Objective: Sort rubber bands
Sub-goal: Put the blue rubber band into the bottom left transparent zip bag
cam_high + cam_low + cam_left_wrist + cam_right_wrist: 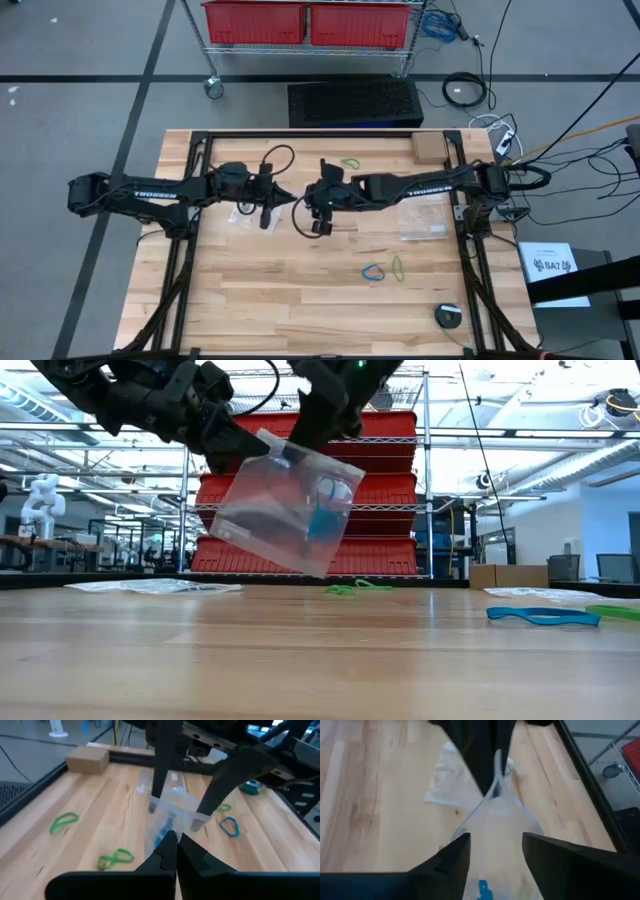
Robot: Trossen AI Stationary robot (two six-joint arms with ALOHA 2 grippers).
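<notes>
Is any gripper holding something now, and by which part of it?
The left gripper is shut on the clear bag, pinching its upper corner. The right gripper has open fingers around the bag's mouth, gripping nothing.

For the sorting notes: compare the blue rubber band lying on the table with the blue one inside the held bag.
The blue rubber band on the table lies flat on bare wood, loose, beside a green band. The blue band in the bag hangs above the table inside the clear bag, which the left gripper pinches at one corner while the right gripper stands open at the bag's mouth. Both are thin blue loops.
</notes>
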